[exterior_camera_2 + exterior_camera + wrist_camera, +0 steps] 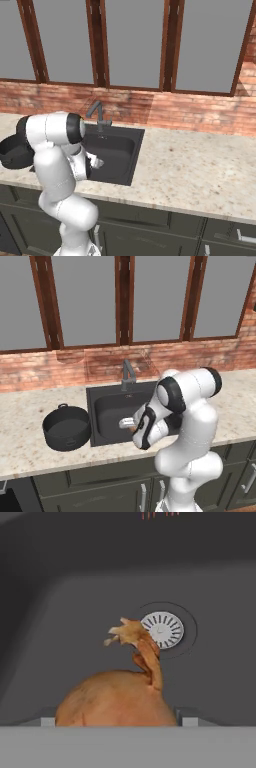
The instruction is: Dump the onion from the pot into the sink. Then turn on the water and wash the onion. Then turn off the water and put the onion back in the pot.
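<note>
In the hand view the onion (117,699) fills the lower middle, its dry stem curling toward 12 o'clock. The fingers (50,720) flank it at 9 and 3 o'clock, only their tips visible, clamped on the bulb; its lower half is cut off. Beyond it, at 1 o'clock, lies the silver drain (162,630) on the floor of the sink (70,612). From the left base view the gripper (131,425) sits low over the basin, the onion barely visible. The pot (66,427) stands on the bench (20,416) at the sink's 9 o'clock; the faucet (127,374) rises behind at 12.
</note>
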